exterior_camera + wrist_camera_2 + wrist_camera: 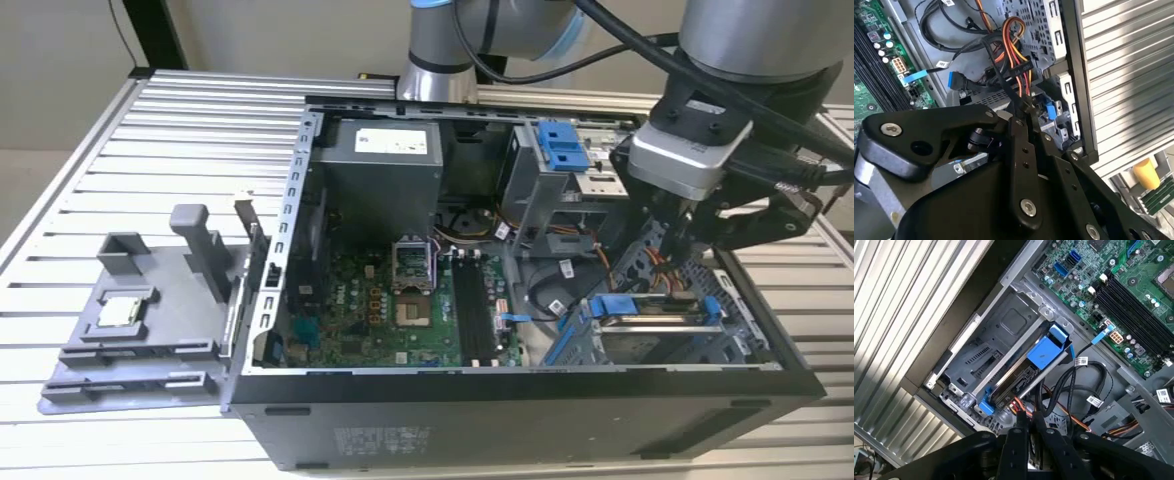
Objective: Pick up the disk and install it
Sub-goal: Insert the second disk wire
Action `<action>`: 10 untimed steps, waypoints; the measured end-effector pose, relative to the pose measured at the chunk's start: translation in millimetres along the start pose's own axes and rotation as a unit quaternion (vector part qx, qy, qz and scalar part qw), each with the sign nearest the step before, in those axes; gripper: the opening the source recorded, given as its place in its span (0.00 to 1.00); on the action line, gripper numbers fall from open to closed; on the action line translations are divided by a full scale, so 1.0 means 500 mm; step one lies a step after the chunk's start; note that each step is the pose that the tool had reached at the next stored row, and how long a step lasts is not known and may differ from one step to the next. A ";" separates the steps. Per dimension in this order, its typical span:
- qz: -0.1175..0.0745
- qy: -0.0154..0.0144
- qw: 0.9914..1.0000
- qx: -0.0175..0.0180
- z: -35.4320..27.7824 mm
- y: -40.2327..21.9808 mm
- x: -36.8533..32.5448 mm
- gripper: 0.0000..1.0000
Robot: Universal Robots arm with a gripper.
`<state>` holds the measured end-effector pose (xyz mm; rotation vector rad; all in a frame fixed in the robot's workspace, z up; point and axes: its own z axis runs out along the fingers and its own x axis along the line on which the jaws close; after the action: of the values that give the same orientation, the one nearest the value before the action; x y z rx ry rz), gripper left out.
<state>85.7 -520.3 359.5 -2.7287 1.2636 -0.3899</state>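
Disk (pixel 1021 375) sits in its bay, the clenched claw (pixel 1027 421) empty just beside it.

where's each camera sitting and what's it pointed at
Exterior view: off the arm, raised, looking down into the open computer case; the arm and gripper show over the drive bay.
First wrist view: rides near the wrist, looking past the gripper at the disk seated in its bay.
Second wrist view: also near the wrist, facing the orange cables past the gripper.
Both wrist views share the gripper's black linkage and the motherboard.
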 end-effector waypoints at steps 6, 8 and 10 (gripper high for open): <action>0.017 -0.029 0.999 0.028 -0.002 0.003 -0.002 0.00; 0.021 -0.031 0.999 0.029 -0.002 0.006 0.001 0.00; 0.028 -0.030 0.999 0.028 -0.002 0.008 0.004 0.00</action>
<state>83.6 -524.5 359.9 -2.6311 1.2912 -0.3315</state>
